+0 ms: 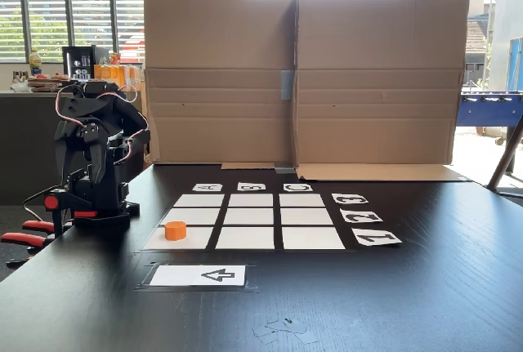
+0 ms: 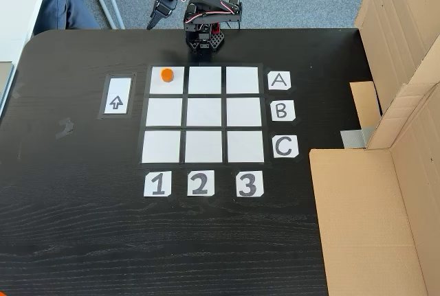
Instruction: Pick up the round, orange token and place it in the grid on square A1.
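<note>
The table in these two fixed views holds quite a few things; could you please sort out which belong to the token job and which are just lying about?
Part of the job:
- token, already sitting in square A1
- grid
- letter and number cards, e.g. A card and 1 card
- gripper, folded back with the arm

Just lying about:
- arrow card
- cardboard screen
- red clamps

End effector (image 2: pixel 152 23) jaw state partly open
</note>
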Available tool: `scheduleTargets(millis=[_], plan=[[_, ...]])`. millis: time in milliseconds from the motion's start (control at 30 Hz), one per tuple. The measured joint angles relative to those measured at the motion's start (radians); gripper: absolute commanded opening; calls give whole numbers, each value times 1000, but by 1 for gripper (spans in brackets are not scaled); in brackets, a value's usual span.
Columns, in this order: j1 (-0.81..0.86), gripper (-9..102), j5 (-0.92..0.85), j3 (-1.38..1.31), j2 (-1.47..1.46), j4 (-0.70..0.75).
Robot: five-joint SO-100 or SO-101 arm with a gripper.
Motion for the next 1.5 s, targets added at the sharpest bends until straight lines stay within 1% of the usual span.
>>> scheduleTargets(millis=[367, 533, 767, 1067, 1167, 1500], plan=[[35, 22, 0, 261, 64, -213], [54, 22, 0, 356, 107, -267], [61, 16, 0, 403, 160, -279], [63, 5, -5, 422, 212, -279], [63, 3, -6, 422, 233, -279], [71, 3, -6, 423, 255, -279]])
